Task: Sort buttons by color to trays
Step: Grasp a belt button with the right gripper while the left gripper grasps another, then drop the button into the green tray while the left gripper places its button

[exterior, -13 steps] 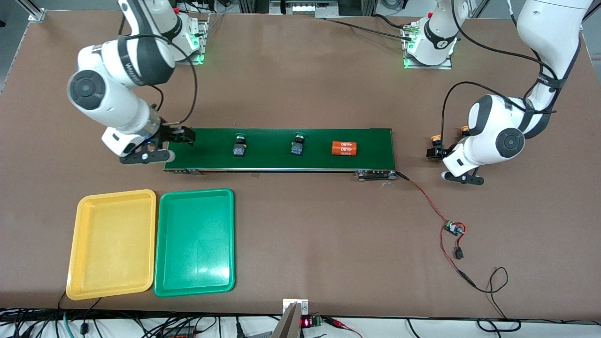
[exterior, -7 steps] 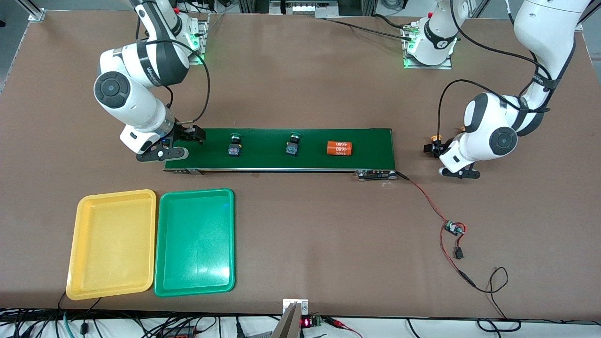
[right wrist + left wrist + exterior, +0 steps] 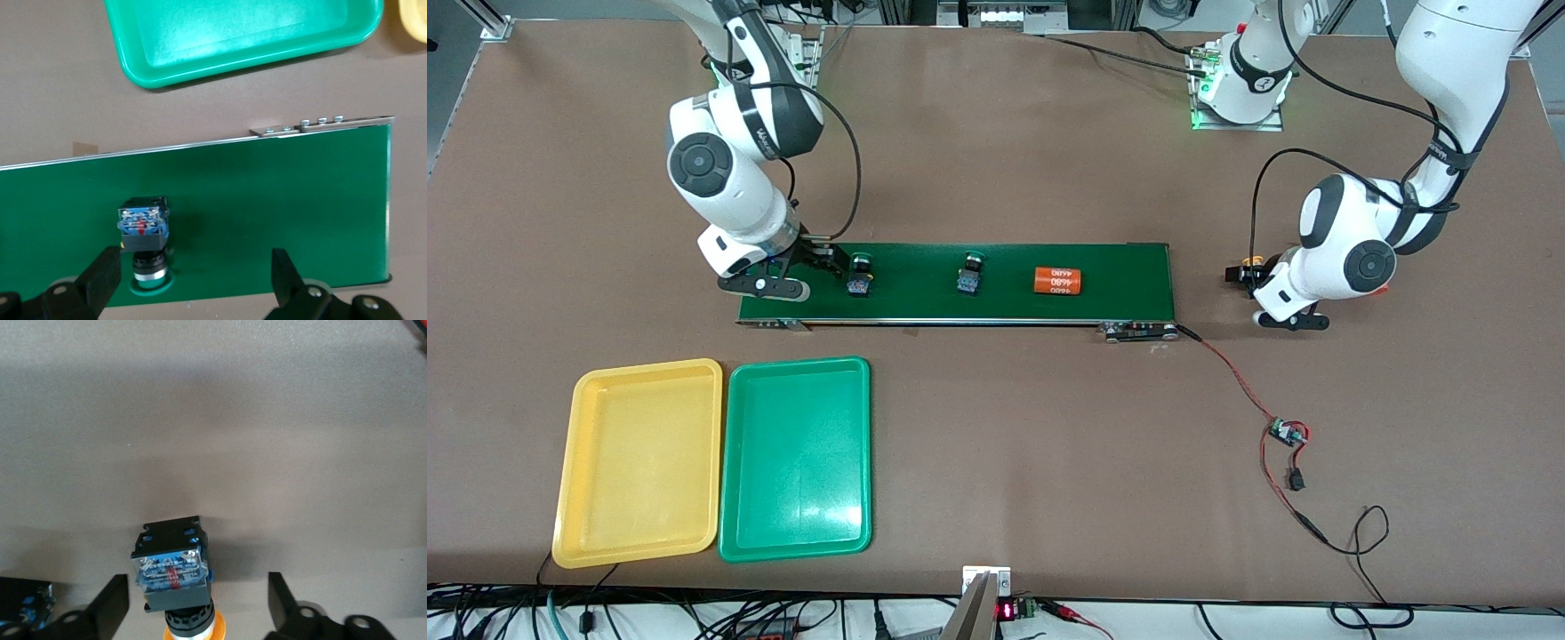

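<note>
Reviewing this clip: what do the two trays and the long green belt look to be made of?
Yellow rectangular tray and green rectangular tray: likely moulded plastic, glossy, judging by soft light glare on their floors and rounded rims. Long dark green conveyor belt: seemingly a matte rubbery or fabric-like sheet with no glare, edged by a shiny strip with screws, probably metal.
</note>
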{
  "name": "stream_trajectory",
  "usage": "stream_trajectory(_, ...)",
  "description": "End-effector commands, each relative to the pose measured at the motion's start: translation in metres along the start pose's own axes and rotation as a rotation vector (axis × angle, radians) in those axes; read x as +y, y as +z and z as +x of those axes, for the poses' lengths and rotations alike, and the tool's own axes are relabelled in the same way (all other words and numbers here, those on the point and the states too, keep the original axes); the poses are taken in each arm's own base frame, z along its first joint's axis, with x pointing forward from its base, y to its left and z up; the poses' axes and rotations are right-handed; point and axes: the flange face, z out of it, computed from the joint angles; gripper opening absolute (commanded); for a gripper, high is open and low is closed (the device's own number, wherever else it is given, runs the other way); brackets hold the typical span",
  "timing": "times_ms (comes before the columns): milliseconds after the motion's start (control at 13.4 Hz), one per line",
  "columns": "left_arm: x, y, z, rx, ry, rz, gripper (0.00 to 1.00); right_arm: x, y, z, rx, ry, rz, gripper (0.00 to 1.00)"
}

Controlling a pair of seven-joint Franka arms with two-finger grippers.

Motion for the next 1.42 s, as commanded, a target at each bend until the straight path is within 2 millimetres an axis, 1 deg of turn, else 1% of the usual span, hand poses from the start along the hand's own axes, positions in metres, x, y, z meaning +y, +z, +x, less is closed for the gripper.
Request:
stream_trajectory(0,-0.001,0.000,-0.002,-0.001,-0.008,-0.003,0.65,-0.014,0.013,-0.004,0.016,-0.006,0.001,1.00)
stream_trajectory(75,-0.001,0.000,-0.002,-0.001,-0.009,-0.004,0.59,-0.017,0.021,-0.005,0.012,-0.011,-0.002,1.00)
stream_trajectory(224,-0.001,0.000,0.000,0.002,-0.010,-0.006,0.43,-0.025,0.033,-0.005,0.026,-0.039,-0.006,1.00)
stream_trajectory(298,-0.001,-0.004,0.001,0.010,-0.011,-0.004,0.31,-0.025,0.038,-0.005,0.029,-0.041,-0.007,1.00)
stream_trajectory(373,-0.002,-0.009,0.002,0.019,-0.010,-0.002,0.22,-0.025,0.039,-0.004,0.029,-0.051,-0.008,1.00)
stream_trajectory(447,-0.001,-0.016,0.004,0.032,-0.007,0.001,0.16,-0.023,0.039,-0.003,0.029,-0.062,-0.008,1.00)
stream_trajectory(597,0.009,-0.036,0.007,0.071,0.008,0.017,0.12,-0.017,0.039,-0.001,0.022,-0.096,-0.011,1.00)
stream_trajectory(671,0.018,-0.053,0.012,0.107,0.023,0.024,0.11,-0.012,0.039,0.003,0.023,-0.101,-0.010,1.00)
stream_trajectory(746,0.030,-0.065,0.015,0.119,0.042,0.031,0.10,-0.010,0.040,0.004,0.025,-0.098,-0.010,0.99)
stream_trajectory(820,0.042,-0.081,0.019,0.141,0.062,0.038,0.09,-0.009,0.040,0.005,0.025,-0.096,-0.010,0.92)
stream_trajectory(895,0.058,-0.090,0.018,0.156,0.081,0.034,0.09,-0.011,0.044,0.004,0.023,-0.099,-0.012,0.81)
stream_trajectory(970,0.077,-0.100,0.016,0.175,0.108,0.034,0.09,-0.013,0.052,0.004,0.025,-0.104,-0.013,0.76)
stream_trajectory(1044,0.099,-0.107,0.013,0.182,0.123,0.023,0.07,-0.014,0.062,0.004,0.026,-0.106,-0.014,0.75)
stream_trajectory(1119,0.124,-0.113,0.008,0.164,0.078,-0.009,0.07,-0.014,0.075,0.006,0.034,-0.106,-0.013,0.75)
stream_trajectory(1193,0.145,-0.118,0.004,0.159,0.079,-0.015,0.06,-0.014,0.083,0.006,0.032,-0.106,-0.016,0.75)
stream_trajectory(1268,0.156,-0.117,0.000,0.151,0.083,-0.010,0.06,-0.013,0.087,0.007,0.030,-0.108,-0.019,0.74)
stream_trajectory(1342,0.168,-0.115,-0.003,0.149,0.106,-0.006,0.06,-0.011,0.087,0.008,0.027,-0.128,-0.021,0.55)
